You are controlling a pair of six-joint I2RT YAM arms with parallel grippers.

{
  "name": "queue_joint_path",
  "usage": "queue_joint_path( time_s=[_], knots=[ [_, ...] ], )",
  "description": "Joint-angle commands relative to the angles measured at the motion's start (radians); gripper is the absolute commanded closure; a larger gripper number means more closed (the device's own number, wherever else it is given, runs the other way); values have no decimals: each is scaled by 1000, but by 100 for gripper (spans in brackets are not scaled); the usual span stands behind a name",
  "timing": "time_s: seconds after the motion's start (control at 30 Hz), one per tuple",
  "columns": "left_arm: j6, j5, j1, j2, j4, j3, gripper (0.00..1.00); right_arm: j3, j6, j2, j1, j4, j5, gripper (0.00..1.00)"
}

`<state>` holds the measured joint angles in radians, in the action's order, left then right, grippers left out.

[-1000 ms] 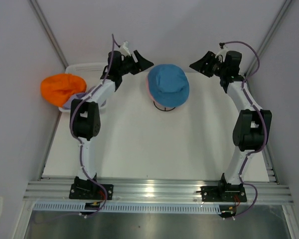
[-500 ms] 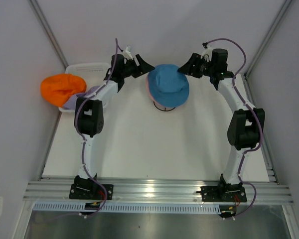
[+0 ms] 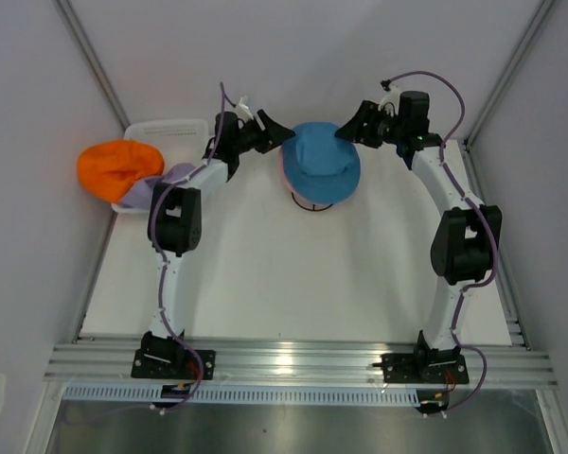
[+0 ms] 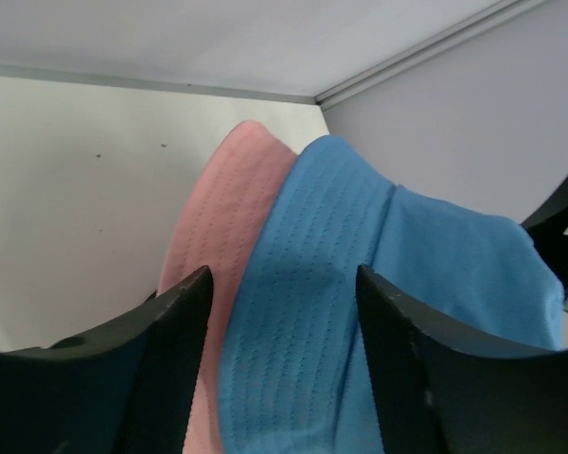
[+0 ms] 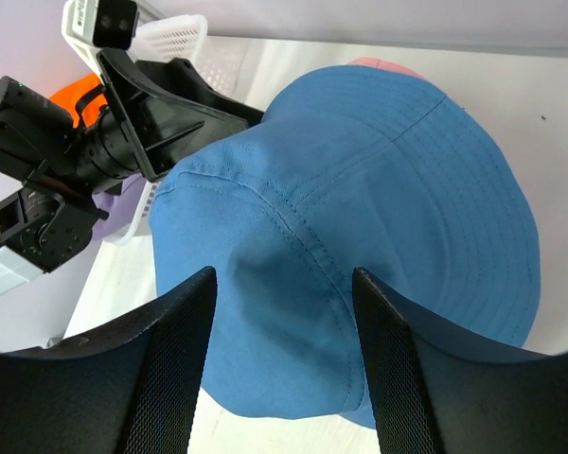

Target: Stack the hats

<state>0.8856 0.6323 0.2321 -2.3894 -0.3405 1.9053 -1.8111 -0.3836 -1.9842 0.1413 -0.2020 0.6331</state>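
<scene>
The blue hat (image 3: 322,161) sits on top of the pink hat (image 3: 284,168) on the black wire stand (image 3: 314,205) at the back middle. Only the pink hat's brim edge shows. My left gripper (image 3: 282,130) is open at the stack's left brim, jaws either side of the blue (image 4: 303,322) and pink (image 4: 218,246) brims. My right gripper (image 3: 346,132) is open at the blue hat's right top (image 5: 360,218). The orange hat (image 3: 118,168) and the lavender hat (image 3: 161,182) lie on the white basket at the left.
The white mesh basket (image 3: 166,128) stands at the back left against the wall. Grey enclosure walls close in at the back and both sides. The metal rail (image 3: 293,359) with the arm bases runs along the near edge.
Both grippers have moved inward toward the blue hat from either side. The left arm has swung right away from the basket. The hats have not moved.
</scene>
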Motion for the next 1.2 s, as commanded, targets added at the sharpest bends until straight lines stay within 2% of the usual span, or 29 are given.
queue_joint_path(
  time_s=[0.0,0.17,0.33,0.43,0.53,0.57,0.73,0.87,1.17],
  knots=[
    [55,30,-7,18,-133,-20,38,-42,20,-10,7,-11,-13,37],
    [84,44,-5,16,-163,-22,56,-40,9,-18,9,-4,-16,37],
    [101,55,-5,10,-176,-26,60,-39,6,-25,15,-4,-33,37],
    [99,58,-7,9,-170,-26,74,-37,5,-33,17,-10,-44,37],
    [104,40,-7,7,-152,-28,95,-37,5,-39,15,-17,-56,37],
    [108,27,-8,9,-141,-35,99,-36,6,-39,15,-22,-65,37],
    [153,-107,-10,41,-62,-95,99,-27,3,-42,15,-27,-96,36],
    [142,-158,-11,76,-28,-173,99,6,-20,-36,14,4,-115,34],
    [102,-157,-5,85,-20,-233,99,47,-43,-19,9,35,-116,30]
  ],
)
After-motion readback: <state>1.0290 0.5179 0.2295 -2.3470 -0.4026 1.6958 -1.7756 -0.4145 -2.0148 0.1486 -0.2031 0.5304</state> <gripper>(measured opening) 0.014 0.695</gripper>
